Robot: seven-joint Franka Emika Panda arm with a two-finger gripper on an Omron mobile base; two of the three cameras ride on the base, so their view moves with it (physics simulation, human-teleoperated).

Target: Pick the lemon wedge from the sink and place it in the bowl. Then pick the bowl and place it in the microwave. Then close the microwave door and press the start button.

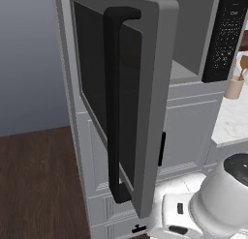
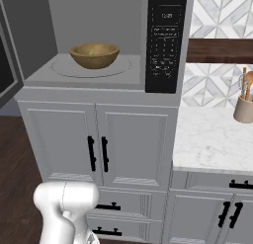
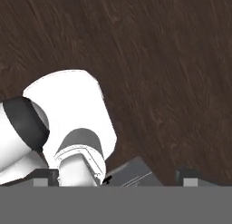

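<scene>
Right base view: wide brown wooden bowl (image 2: 94, 56) sits inside the grey built-in microwave (image 2: 99, 75), a tiny yellow-green lemon wedge (image 2: 91, 53) in it. Grey-framed glass microwave door (image 1: 127, 102) stands open, handle vertical. Hand (image 3: 116, 177), fingers apart and empty, points down at dark wood floor (image 3: 158, 60), well below the door.

No text can be read. The black button panel (image 2: 166, 40) at the right of the microwave (image 2: 94, 40) carries rows of small pale marks and a small display near its top, but all are too small and blurred to make out.
</scene>
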